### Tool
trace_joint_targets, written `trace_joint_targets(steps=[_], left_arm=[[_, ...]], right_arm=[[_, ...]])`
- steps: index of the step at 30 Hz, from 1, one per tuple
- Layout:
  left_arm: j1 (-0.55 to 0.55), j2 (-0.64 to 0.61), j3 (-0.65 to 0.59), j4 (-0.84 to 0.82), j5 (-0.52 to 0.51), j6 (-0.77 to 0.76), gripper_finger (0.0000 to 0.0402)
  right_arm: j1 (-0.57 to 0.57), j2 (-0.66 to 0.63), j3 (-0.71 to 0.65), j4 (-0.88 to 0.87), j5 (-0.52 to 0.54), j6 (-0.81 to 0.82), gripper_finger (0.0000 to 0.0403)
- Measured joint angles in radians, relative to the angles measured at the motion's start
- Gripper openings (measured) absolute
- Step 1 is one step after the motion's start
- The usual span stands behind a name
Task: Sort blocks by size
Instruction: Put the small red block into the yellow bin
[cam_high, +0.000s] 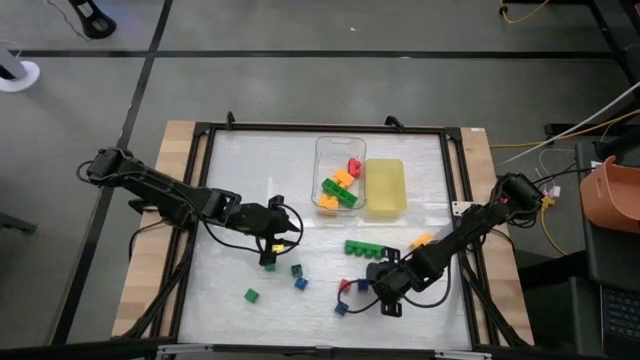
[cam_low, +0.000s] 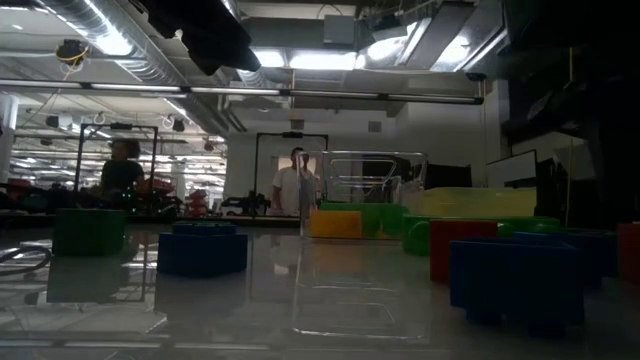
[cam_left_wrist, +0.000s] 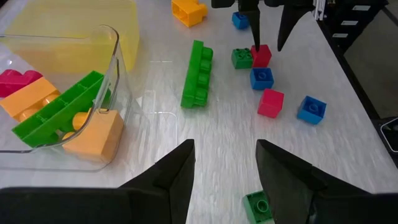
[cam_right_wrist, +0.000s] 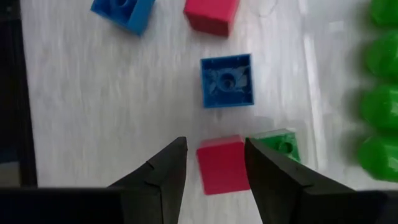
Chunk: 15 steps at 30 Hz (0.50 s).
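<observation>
My right gripper (cam_right_wrist: 216, 158) is open at the table's near right, its fingers on either side of a small red cube (cam_right_wrist: 222, 165), with a small gap showing on one side. A green cube (cam_right_wrist: 281, 144) and a blue cube (cam_right_wrist: 227, 81) lie beside the red one, with a red (cam_right_wrist: 211, 14) and a blue cube (cam_right_wrist: 123, 12) farther off. My left gripper (cam_left_wrist: 224, 163) is open and empty above the table's middle left (cam_high: 275, 236), with a green cube (cam_left_wrist: 258, 206) below it. A long green bar (cam_high: 363, 247) lies flat. The clear tray (cam_high: 322, 150) holds orange, green and red blocks.
The yellow tray (cam_high: 385, 187) stands right of the clear tray. An orange block (cam_high: 420, 241) lies near the right arm. Small green and blue cubes (cam_high: 296, 270) (cam_high: 251, 295) (cam_high: 300, 283) are scattered near the front. A black frame (cam_high: 200, 190) borders the table. People stand in the room behind (cam_low: 296, 180).
</observation>
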Motion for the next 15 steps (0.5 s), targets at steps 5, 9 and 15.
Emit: trace_joint_targets(steps=[5, 9, 15], left_arm=[[0.0, 0.0, 0.0, -0.002, 0.0, 0.0, 0.0157], [0.0, 0.0, 0.0, -0.004, 0.0, 0.0, 0.0157], [0.0, 0.0, 0.0, -0.025, 0.0, 0.0, 0.0157]], right_arm=[[0.0, 0.0, 0.0, 0.002, -0.048, 0.002, 0.0197], [0.0, 0.0, 0.0, 0.005, -0.043, -0.023, 0.024], [0.001, 0.001, 0.0, 0.0, -0.014, -0.098, 0.0274]])
